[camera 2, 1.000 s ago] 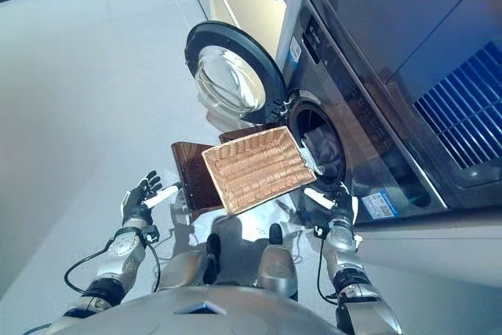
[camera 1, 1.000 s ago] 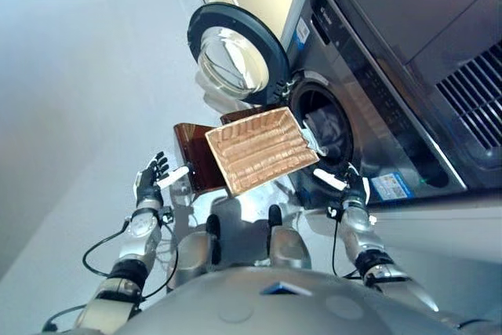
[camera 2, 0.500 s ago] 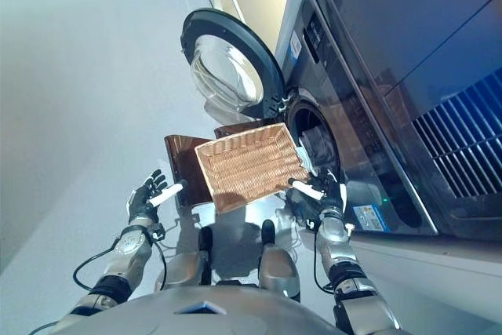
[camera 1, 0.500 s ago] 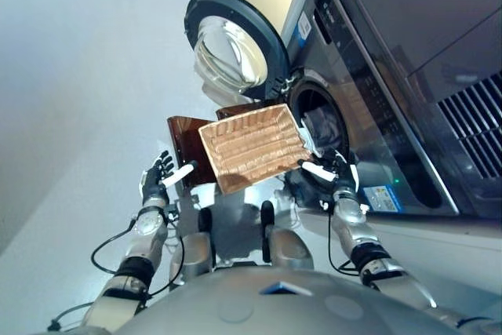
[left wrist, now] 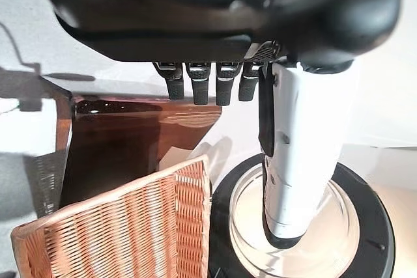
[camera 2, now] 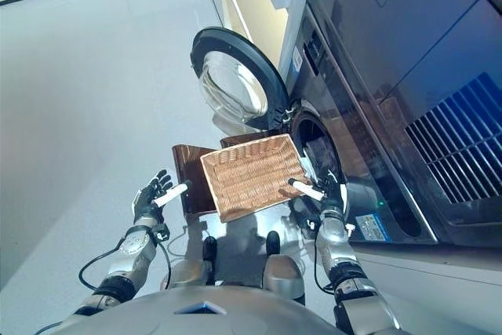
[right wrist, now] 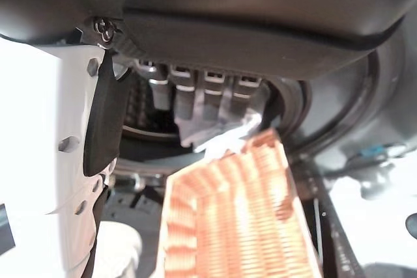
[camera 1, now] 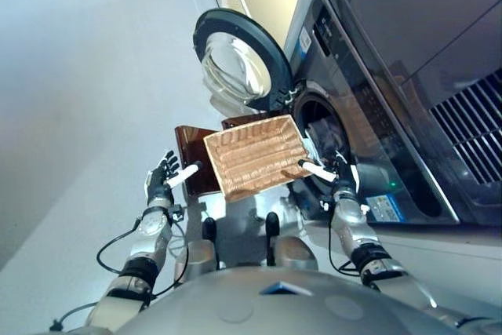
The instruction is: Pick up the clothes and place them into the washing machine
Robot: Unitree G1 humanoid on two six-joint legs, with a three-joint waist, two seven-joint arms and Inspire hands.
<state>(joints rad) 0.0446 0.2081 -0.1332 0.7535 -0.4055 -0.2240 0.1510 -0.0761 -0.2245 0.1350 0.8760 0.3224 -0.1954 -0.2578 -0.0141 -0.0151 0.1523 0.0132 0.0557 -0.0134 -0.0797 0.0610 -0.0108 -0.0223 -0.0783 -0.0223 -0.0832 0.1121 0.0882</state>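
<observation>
Left eye view: clothes (camera 1: 328, 137) already sit in the washer drum (camera 1: 318, 127), wicker basket (camera 1: 255, 156) empty. Left hand (camera 1: 162, 182) and right hand (camera 1: 339, 178) both spread, holding nothing. Right one could easily bump that basket.

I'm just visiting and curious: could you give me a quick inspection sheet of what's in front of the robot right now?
Surface: pale grey floor; no table.
Job's things: wicker basket looks empty, sitting on a brown stand by the washer. Washer door is swung open; some cloth shows inside the drum.
Clutter: nothing seen.
Hands: left hand open beside the stand, holding nothing; right hand open near the basket's washer-side edge, holding nothing; whether it touches the basket cannot be told.
Cables: left out, they are the robot's own.
Surroundings: cream cabinet behind the door; vent grille on the right.
</observation>
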